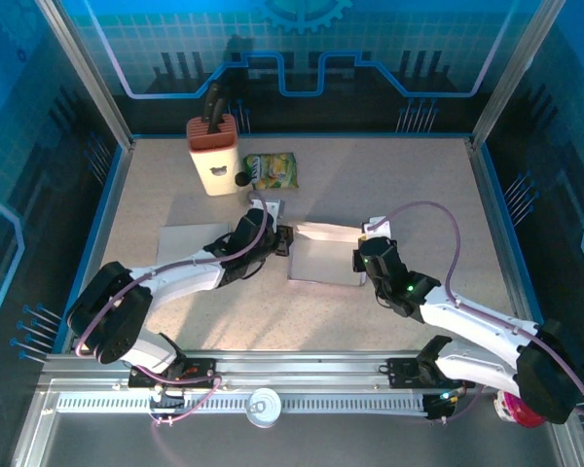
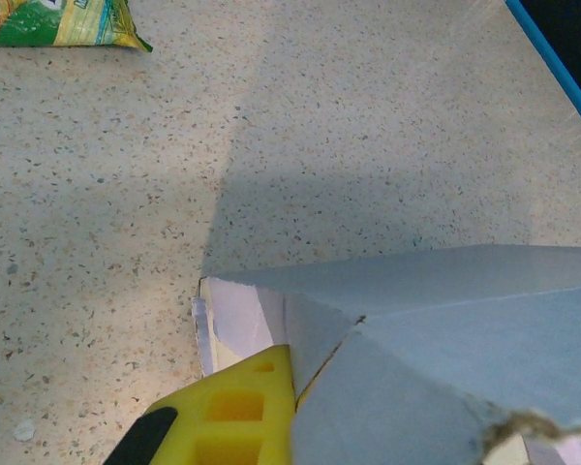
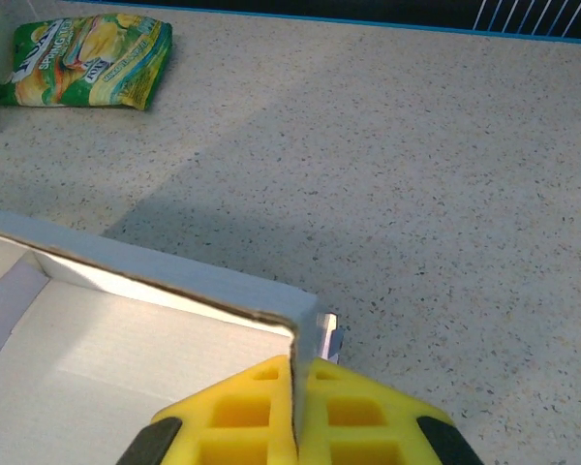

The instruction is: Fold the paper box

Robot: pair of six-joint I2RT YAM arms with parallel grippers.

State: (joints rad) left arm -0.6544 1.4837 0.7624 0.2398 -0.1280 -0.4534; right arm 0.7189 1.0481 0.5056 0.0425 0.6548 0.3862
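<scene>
In the top view, the paper box [image 1: 326, 255] is seen at the centre of the speckled table [image 1: 409, 185], lying open with its white inside turned up. Its left edge is gripped by the left gripper [image 1: 284, 240]. In the left wrist view one yellow finger [image 2: 237, 412] is pressed against a grey flap at the lower middle of the frame, while the other finger is hidden behind the cardboard. The box's right side is met by the right gripper [image 1: 362, 259]. In the right wrist view both yellow fingers [image 3: 353, 421] are seen closed together on the corner of the box wall at the lower centre.

A flat grey sheet [image 1: 190, 241] is laid just left of the box. A green snack bag [image 1: 271, 171] and a cream holder [image 1: 212, 156] with black handles are placed at the upper left of the table, well apart from the box.
</scene>
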